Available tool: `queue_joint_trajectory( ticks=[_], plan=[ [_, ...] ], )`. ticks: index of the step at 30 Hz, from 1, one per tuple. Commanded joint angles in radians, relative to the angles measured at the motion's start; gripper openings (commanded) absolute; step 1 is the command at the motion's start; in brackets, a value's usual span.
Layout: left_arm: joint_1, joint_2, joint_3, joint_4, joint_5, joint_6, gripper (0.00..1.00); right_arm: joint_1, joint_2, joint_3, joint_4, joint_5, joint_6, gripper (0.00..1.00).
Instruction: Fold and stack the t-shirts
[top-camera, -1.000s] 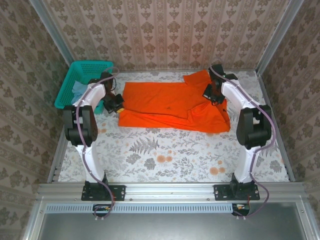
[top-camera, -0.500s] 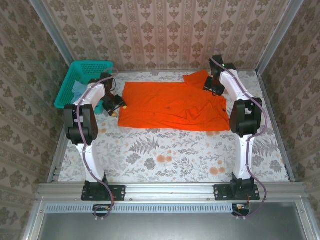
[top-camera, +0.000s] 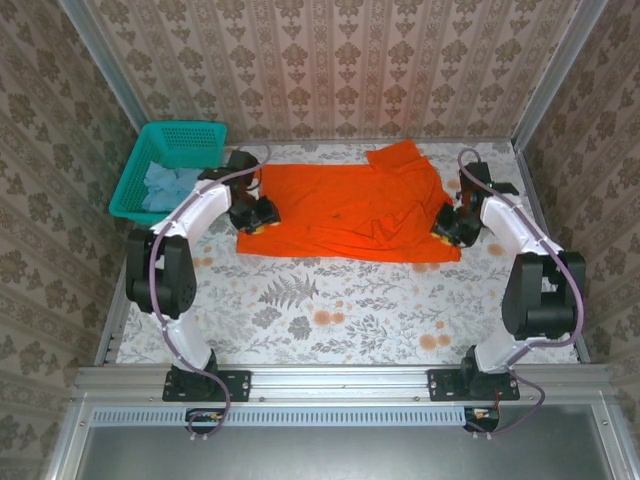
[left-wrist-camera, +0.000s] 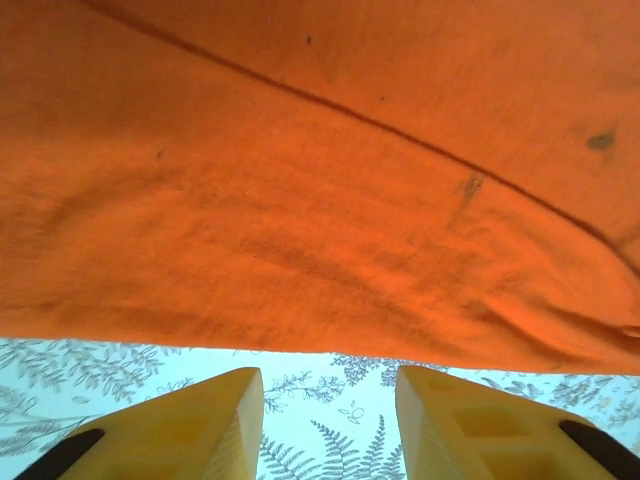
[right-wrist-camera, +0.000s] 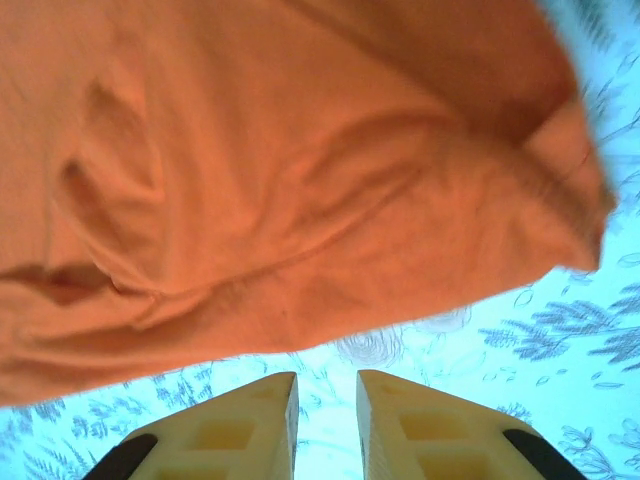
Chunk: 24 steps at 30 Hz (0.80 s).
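From above, the orange t-shirt (top-camera: 345, 205) lies spread out on the far half of the flower-printed desk (top-camera: 330, 310). It is mostly flat, with wrinkles toward its right side and one sleeve pointing to the back wall. The teal mesh basket (top-camera: 185, 128) stands at the far left corner, just beside the shirt's left edge, and the light-blue t-shirt (top-camera: 163, 186) lies crumpled inside it. The left arm (top-camera: 200, 210) reaches in so that the left jaws sit at the orange shirt's left edge. The right arm (top-camera: 510, 220) bends inward and brings the right jaws to the shirt's near right corner.

In the left wrist view, the left jaws stand moderately apart with nothing between them, only bare desk (left-wrist-camera: 330, 400). The hem of the orange t-shirt (left-wrist-camera: 300, 180) lies just ahead of the tips, and a dark seam runs slantwise across the cloth.

In the right wrist view, the right jaws leave a narrow gap and hold nothing. The rumpled orange t-shirt (right-wrist-camera: 280, 170) lies just beyond them on the desk (right-wrist-camera: 520, 330).
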Motion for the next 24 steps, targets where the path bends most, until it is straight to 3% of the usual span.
queue_joint_trajectory(
  ticks=[1, 3, 7, 13, 24],
  plan=[
    [0.012, 0.068, -0.022, 0.037, 0.004, 0.028, 0.39, 0.003, -0.006, -0.076, 0.131, -0.085, 0.060, 0.22],
    [0.014, 0.092, -0.036, 0.034, -0.045, 0.045, 0.38, 0.002, 0.030, -0.105, 0.175, -0.109, 0.078, 0.23],
    [0.039, 0.098, -0.121, 0.044, -0.125, 0.061, 0.38, -0.006, 0.125, -0.114, 0.189, -0.024, 0.075, 0.28],
    [0.087, 0.072, -0.238, 0.055, -0.224, 0.057, 0.39, -0.043, 0.171, -0.162, 0.193, 0.060, 0.101, 0.44],
    [0.137, -0.022, -0.393, 0.065, -0.248, 0.063, 0.39, -0.073, 0.098, -0.270, 0.164, 0.068, 0.097, 0.60]
  ],
)
